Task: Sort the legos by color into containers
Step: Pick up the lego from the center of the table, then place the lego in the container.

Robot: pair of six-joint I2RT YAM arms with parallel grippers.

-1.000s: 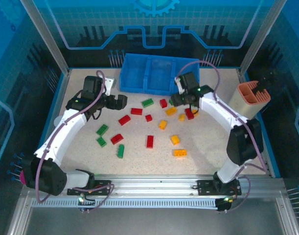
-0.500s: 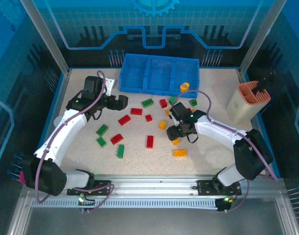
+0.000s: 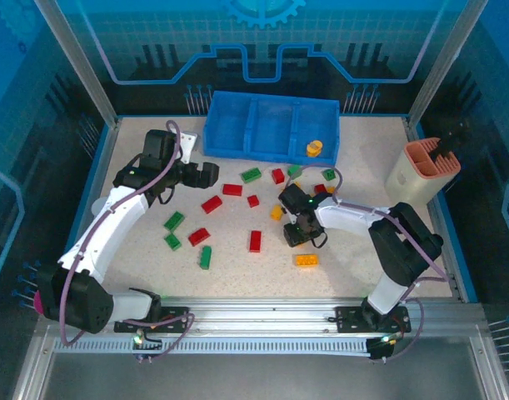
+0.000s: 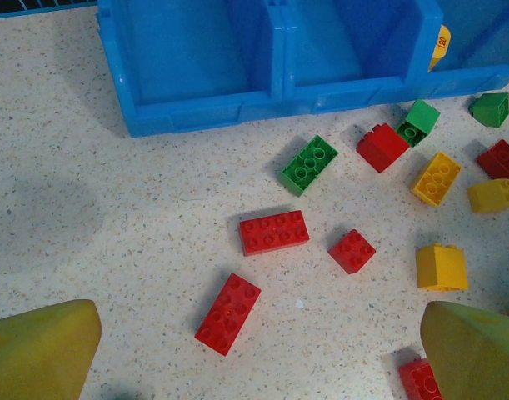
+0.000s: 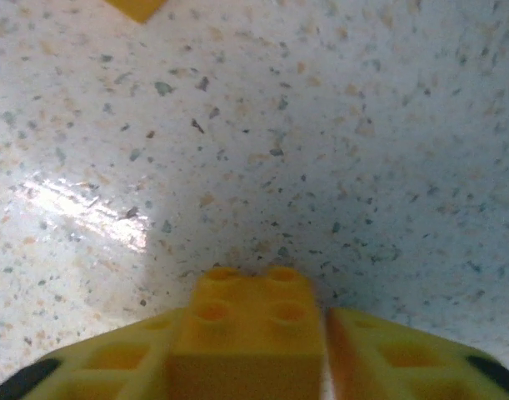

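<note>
Red, green and yellow legos lie scattered on the speckled table, among them a red one (image 3: 212,204), a green one (image 3: 251,175) and a yellow one (image 3: 306,259). The blue tray of containers (image 3: 246,155) stands at the back, with one orange-yellow piece (image 3: 314,147) in its right compartment. My right gripper (image 3: 297,234) is down on the table mid-right. In the right wrist view it (image 5: 256,321) is shut on a yellow lego (image 5: 250,342) that rests on the table. My left gripper (image 3: 207,173) hovers open, left of the tray, above red legos (image 4: 228,312).
A salmon-and-beige tall holder (image 3: 425,171) stands at the right edge. In the left wrist view the tray's front wall (image 4: 204,110) lies just beyond the nearest green lego (image 4: 309,164) and red lego (image 4: 274,231). A raised blue border (image 3: 94,179) rims the table.
My right arm drew back from the tray, leaving an orange-yellow piece in the right compartment. It came down on a yellow lego and its jaws closed. The left arm stayed still.
</note>
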